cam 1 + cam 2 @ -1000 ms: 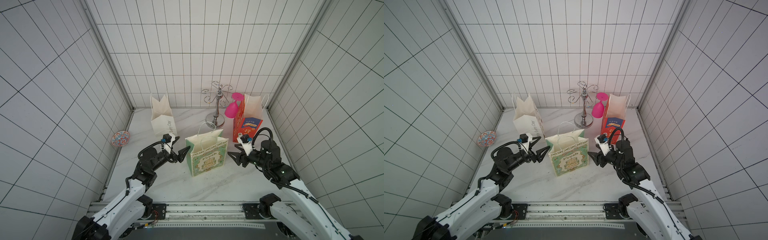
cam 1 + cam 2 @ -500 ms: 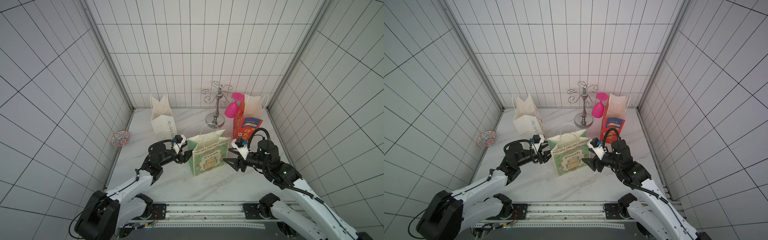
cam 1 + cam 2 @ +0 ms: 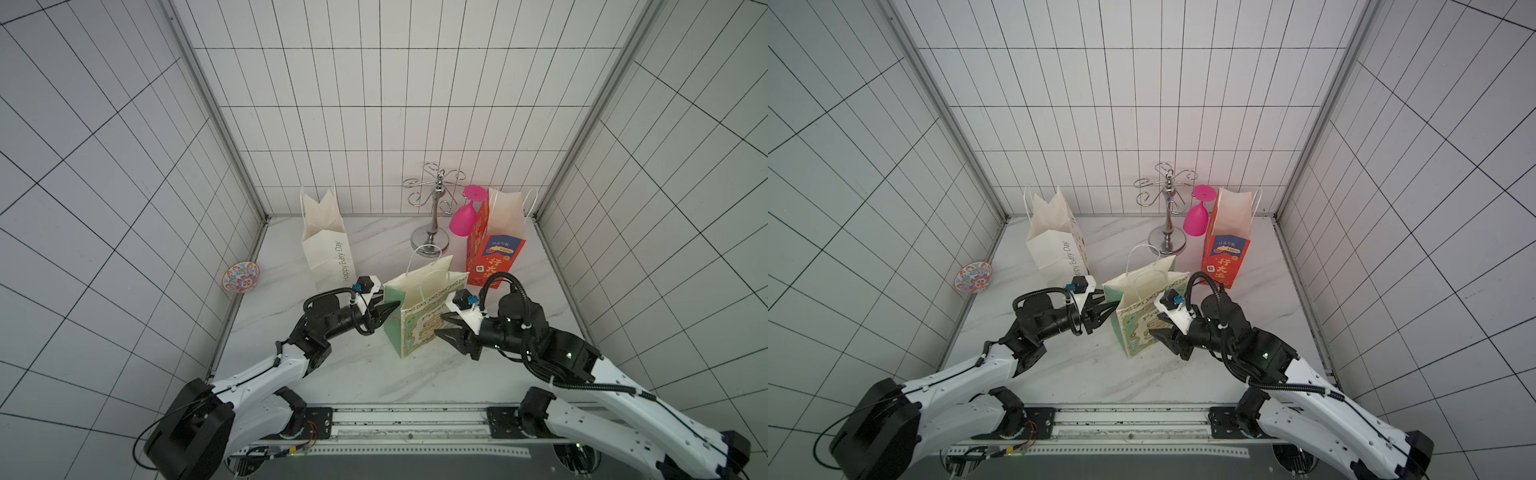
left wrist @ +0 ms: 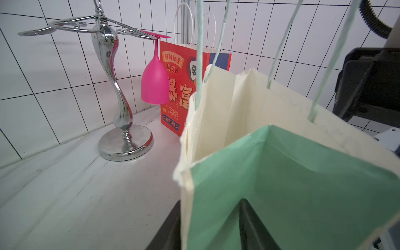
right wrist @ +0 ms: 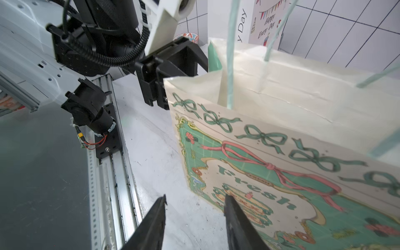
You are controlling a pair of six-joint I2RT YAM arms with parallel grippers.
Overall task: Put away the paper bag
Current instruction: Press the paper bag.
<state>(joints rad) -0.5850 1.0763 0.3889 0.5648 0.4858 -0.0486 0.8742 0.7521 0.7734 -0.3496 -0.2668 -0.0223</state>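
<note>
In both top views the bag stood upright mid-counter, nearer the front edge. The left gripper was at its side and the right gripper at its printed face, probably to start flattening it.

Left wrist: the jaws straddled the creased green gusset; whether they pinched the thin paper could not be told.

Right wrist: the jaws stood apart, one finger against the face.

Next, the gussets needed folding inward evenly, clear of the cord handles.

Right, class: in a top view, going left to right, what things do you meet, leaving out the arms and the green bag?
patterned bowl → white paper bag → chrome glass rack → pink glass → red paper bag
</note>
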